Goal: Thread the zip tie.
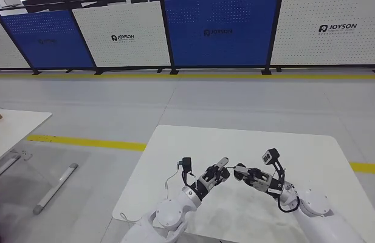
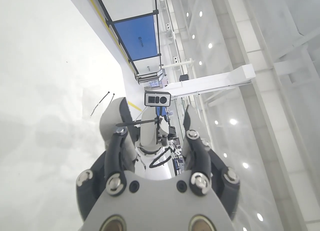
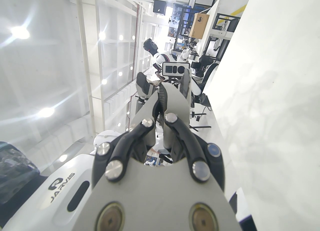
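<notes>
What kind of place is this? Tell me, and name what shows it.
Likely a robotics lab or test hall: blue and white pegboard partitions, a yellow floor line, and another humanoid robot in the background of the right wrist view.

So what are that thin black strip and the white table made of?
The zip tie, held in the right gripper, looks like black plastic, probably nylon: a thin, matte strip. The table seems a smooth white laminate or painted board, with soft reflections; I can't tell which.
</notes>
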{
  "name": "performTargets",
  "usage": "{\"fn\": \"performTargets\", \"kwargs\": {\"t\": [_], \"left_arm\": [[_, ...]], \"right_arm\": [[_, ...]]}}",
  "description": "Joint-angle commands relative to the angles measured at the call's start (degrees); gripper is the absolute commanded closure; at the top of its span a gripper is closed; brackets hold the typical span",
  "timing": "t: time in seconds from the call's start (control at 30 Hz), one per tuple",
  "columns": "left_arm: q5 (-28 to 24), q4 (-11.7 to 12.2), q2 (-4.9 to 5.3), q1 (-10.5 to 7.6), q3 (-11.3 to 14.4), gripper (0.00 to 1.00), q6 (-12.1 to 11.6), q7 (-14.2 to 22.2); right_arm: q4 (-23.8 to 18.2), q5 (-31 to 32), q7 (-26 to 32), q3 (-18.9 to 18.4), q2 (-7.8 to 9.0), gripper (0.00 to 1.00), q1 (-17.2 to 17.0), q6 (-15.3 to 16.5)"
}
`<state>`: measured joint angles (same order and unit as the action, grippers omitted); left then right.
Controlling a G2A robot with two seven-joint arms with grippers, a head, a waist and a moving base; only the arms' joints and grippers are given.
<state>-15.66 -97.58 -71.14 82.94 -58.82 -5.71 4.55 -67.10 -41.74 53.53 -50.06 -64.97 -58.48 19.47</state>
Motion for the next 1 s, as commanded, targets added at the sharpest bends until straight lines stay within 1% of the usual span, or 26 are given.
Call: {"fn": "performTargets", "kwargs": {"t": [0.0, 0.1, 0.23, 0.27, 0.3, 0.37, 0.4, 0.43, 0.7, 0.97], "left_arm": [[0.2, 0.0, 0.0, -0.03, 0.1, 0.0, -0.1, 0.3], [2.3, 0.4, 0.08, 0.09, 0.4, 0.0, -1.2, 1.3], [1.6, 1.0, -0.04, -0.1, 0.4, 0.0, -2.0, 1.2], [1.1, 1.2, -0.09, -0.15, 0.3, 0.5, -2.2, 1.0], [1.0, 1.3, -0.12, -0.23, 0.3, 0.63, -2.3, 1.0], [0.8, 1.5, -0.17, -0.29, 0.2, 0.8, -2.5, 1.0], [0.8, 1.6, -0.18, -0.27, 0.2, 0.95, -2.5, 1.0], [0.9, 1.7, -0.19, -0.27, 0.2, 1.0, -2.5, 1.0], [2.0, 2.1, -0.29, -0.42, 0.5, 1.0, -2.8, 1.4], [2.9, 1.9, -0.31, -0.17, 0.4, 1.0, -3.2, 1.4]], "right_arm": [[-0.8, 0.5, -1.4, -0.1, -0.04, 1.0, -0.5, -0.5], [-1.8, 1.9, -2.9, -0.7, -0.04, 1.0, -1.1, -1.1], [-2.2, 2.6, -3.1, -1.0, -0.07, 1.0, -1.4, -1.9], [-2.2, 2.6, -3.1, -1.0, -0.07, 1.0, -1.4, -1.9], [-2.2, 2.6, -3.1, -1.0, -0.07, 1.0, -1.4, -1.9], [-2.2, 2.6, -3.1, -1.0, -0.07, 1.0, -1.4, -1.9], [-2.2, 2.6, -3.1, -1.0, -0.07, 1.0, -1.4, -1.9], [-2.2, 2.6, -3.1, -1.0, -0.07, 1.0, -1.4, -1.9], [-2.2, 2.6, -3.1, -1.0, -0.07, 1.0, -1.4, -1.9], [-2.2, 2.6, -3.1, -1.0, -0.07, 1.0, -1.4, -1.9]]}}
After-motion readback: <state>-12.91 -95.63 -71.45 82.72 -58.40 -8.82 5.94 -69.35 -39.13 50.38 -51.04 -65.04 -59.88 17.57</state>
